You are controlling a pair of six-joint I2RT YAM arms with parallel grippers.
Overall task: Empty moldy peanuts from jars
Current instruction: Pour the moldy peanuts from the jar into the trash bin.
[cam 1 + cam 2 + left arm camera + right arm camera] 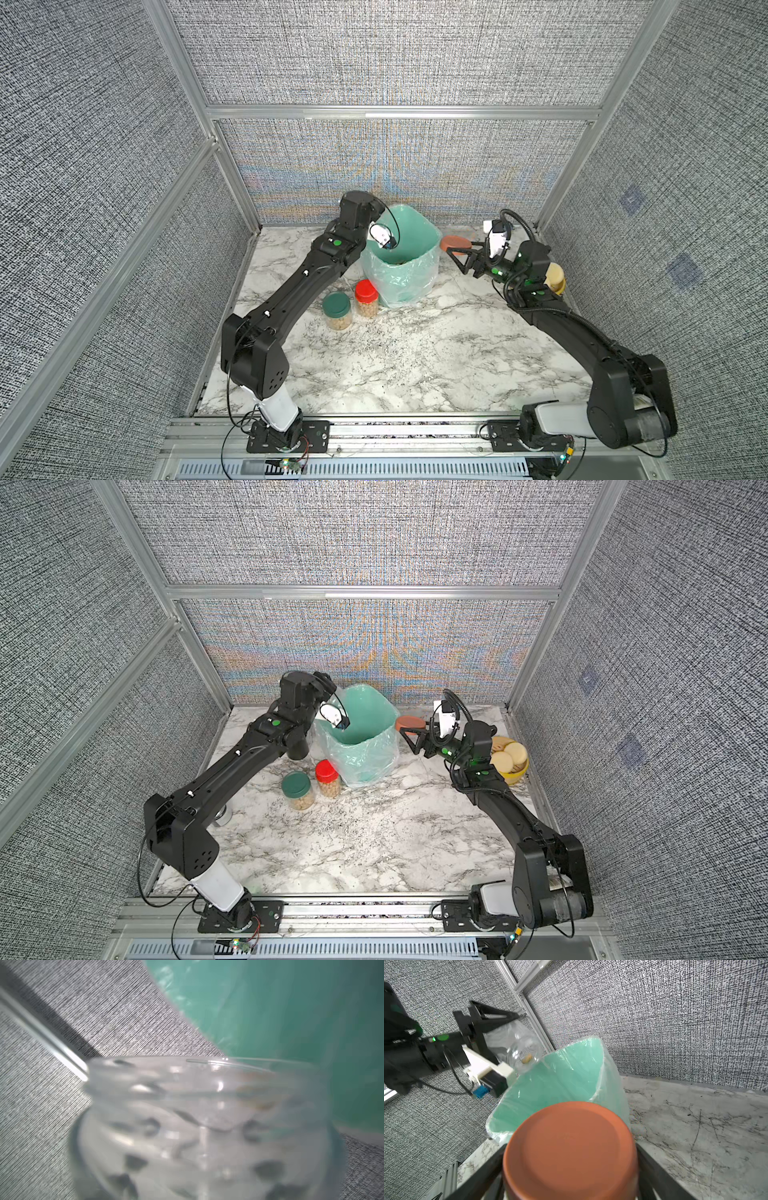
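While jar hangs over bin, fingers flanking

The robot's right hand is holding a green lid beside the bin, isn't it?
No. The lid in the right hand is orange, not green; the right wrist view shows it. It is beside the bin.

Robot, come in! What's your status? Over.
Left jaws grip open jar, tipped over bin, nearly empty. Right jaws hold orange lid. Red-lid jar, green-lid jar full, capped. Nothing blocking.
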